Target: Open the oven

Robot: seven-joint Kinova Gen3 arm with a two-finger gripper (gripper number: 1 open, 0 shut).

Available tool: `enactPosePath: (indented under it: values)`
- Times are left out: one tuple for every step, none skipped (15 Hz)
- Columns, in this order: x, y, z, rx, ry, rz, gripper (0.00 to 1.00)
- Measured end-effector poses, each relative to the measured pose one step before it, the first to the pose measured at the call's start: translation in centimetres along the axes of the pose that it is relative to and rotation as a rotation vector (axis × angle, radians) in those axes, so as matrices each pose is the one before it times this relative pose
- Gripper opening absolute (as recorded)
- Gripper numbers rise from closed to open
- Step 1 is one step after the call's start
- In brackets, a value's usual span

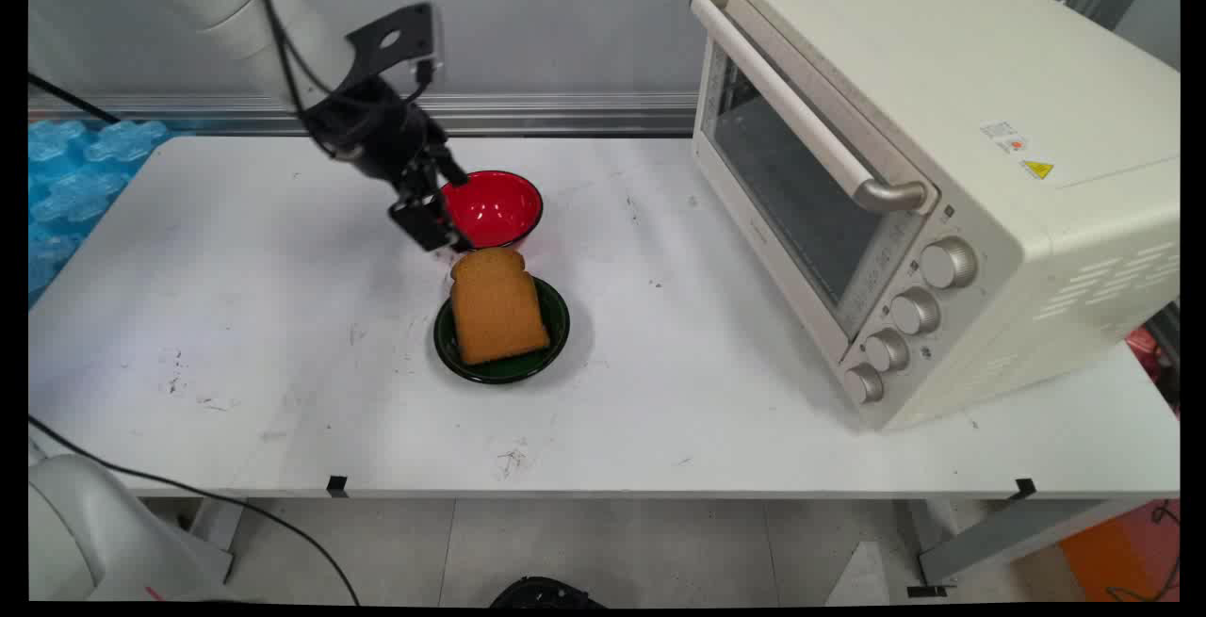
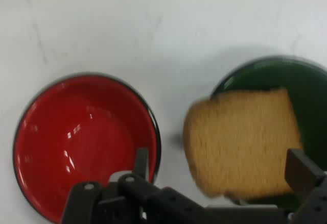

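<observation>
The gripper (image 1: 435, 221) hangs low over the table (image 1: 236, 316), its fingers spread apart and holding nothing. The toast (image 1: 497, 306) lies just in front of it, on the green plate (image 1: 556, 330). The toast's long side runs from the gripper toward the table's near edge. The red bowl (image 1: 495, 207) sits just beside the gripper, empty. The fingers hide part of the bowl's rim. The oven (image 1: 942, 174) stands far right, door shut.

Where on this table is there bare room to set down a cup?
Bare table lies left of the green plate holding toast, along the front edge, and between that plate and the toaster oven. It is crowded at the centre: the red bowl, plate and open gripper sit close together.
</observation>
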State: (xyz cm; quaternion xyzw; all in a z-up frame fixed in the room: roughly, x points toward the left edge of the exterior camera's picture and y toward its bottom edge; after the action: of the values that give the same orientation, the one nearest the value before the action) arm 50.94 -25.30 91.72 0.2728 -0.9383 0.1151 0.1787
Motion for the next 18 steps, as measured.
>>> enactPosePath:
  values:
    - [0.863, -0.057, -0.1, 0.00082, 0.00838, -0.00414, 1.0]
    - [1.08, -0.047, -0.096, -0.00034, 0.01181, -0.00325, 1.0]
    - [1.098, -0.032, -0.082, 0.00037, 0.01161, -0.00235, 1.0]
    - [0.901, -0.013, -0.042, 0.0003, 0.00869, -0.00109, 1.0]
    - [1.04, -0.02, -0.038, 0.00014, 0.00926, -0.00107, 1.0]
    - [0.904, 0.016, -0.039, -0.00046, 0.00725, -0.00171, 1.0]
    - [0.71, 0.051, -0.028, -0.0009, 0.00462, -0.00142, 1.0]
    - [0.818, 0.067, -0.045, -0.00157, 0.00555, -0.00134, 1.0]
    - [0.803, 0.077, -0.036, -0.00193, 0.00528, -0.00028, 1.0]
    - [0.695, 0.076, -0.039, -0.00178, 0.00523, 0.0007, 1.0]
    - [0.458, 0.043, -0.028, -0.00076, 0.00383, 0.00095, 1.0]
    - [0.689, 0.057, -0.039, -0.00116, 0.00598, 0.00206, 1.0]
    - [0.482, 0.037, -0.022, -0.00025, 0.00437, 0.00235, 1.0]
    - [0.705, 0.024, -0.042, 0.0004, 0.00731, 0.0033, 1.0]
    - [0.845, -0.007, -0.053, 0.00244, 0.00895, 0.00666, 1.0]
    - [0.824, -0.033, -0.063, 0.0033, 0.00933, 0.00678, 1.0]
    - [0.705, -0.05, -0.038, 0.00298, 0.00777, 0.00593, 1.0]
    - [0.477, -0.029, -0.035, 0.00237, 0.00528, 0.0046, 1.0]
